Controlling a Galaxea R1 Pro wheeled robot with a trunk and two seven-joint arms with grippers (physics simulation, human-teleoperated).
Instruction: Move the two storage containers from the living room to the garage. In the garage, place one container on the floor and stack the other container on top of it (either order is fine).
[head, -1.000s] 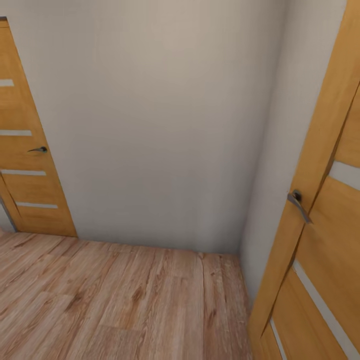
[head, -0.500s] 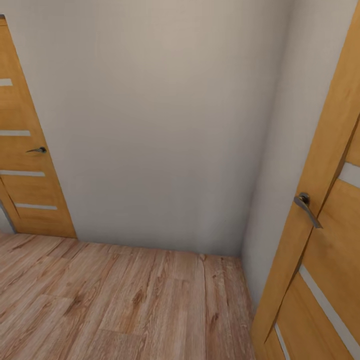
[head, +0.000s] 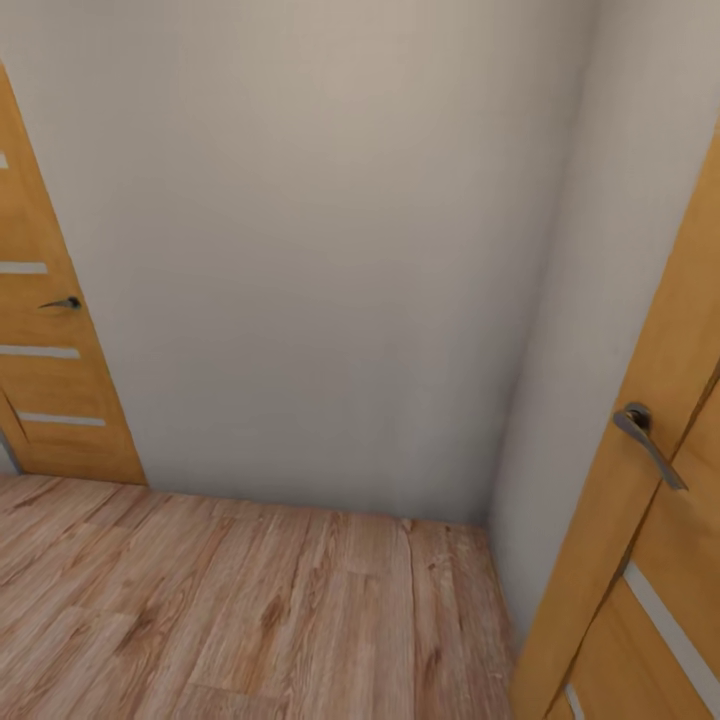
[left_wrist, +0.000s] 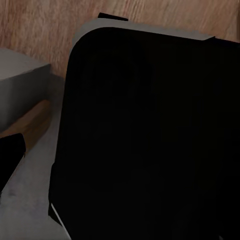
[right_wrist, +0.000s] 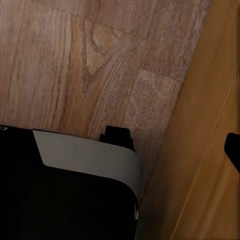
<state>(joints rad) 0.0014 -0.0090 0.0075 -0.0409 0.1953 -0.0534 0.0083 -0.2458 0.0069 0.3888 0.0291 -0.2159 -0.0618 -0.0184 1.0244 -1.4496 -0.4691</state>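
Observation:
The two storage containers are out of view. I face a corner of plain white wall (head: 320, 250) above light wood plank flooring (head: 250, 610). In the left wrist view the robot's own black body (left_wrist: 150, 140) takes up most of the picture, with a dark tip (left_wrist: 10, 152) at the edge. The right wrist view looks down past a black and grey body part (right_wrist: 85, 157) onto wood planks (right_wrist: 75, 65), and a dark tip (right_wrist: 233, 150) shows at the edge. Neither view shows how the jaws stand.
An orange-wood door (head: 45, 380) with narrow glass slits and a lever handle (head: 62, 303) stands at the left. A second such door (head: 650, 570) with a handle (head: 650, 440) stands close at the right, also beside the right arm (right_wrist: 210, 150).
The whole head view has shifted: the camera has moved closer to the corner. The left door has slid toward the left edge, the right door and its handle toward the lower right.

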